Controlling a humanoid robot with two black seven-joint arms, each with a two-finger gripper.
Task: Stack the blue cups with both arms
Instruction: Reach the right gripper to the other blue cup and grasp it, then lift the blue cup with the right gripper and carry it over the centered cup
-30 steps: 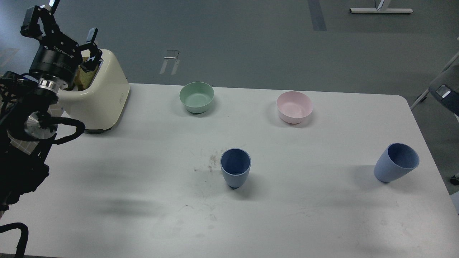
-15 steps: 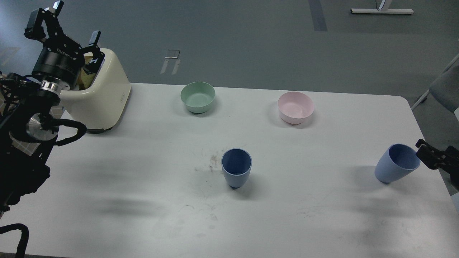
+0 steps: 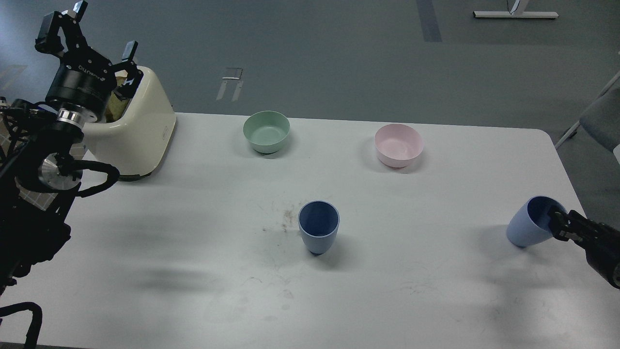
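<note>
Step in hand, as judged: pickup of the lighter blue cup (image 3: 528, 225) near the desk's (image 3: 193, 232) right edge; the right tool (image 3: 557, 224) sits at its rim, one finger apparently inside, grip state indeterminable. The left tool (image 3: 87, 43) hangs wide open above the toaster (image 3: 138, 131), holding nothing. Next requirement: secure that rim, lift, and carry to the darker blue cup (image 3: 318, 231), upright at desk centre.

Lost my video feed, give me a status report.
Left end effector open, raised by toaster. Right end effector at lighter blue cup rim, grip unclear. Darker blue cup untouched, unobstructed.
</note>
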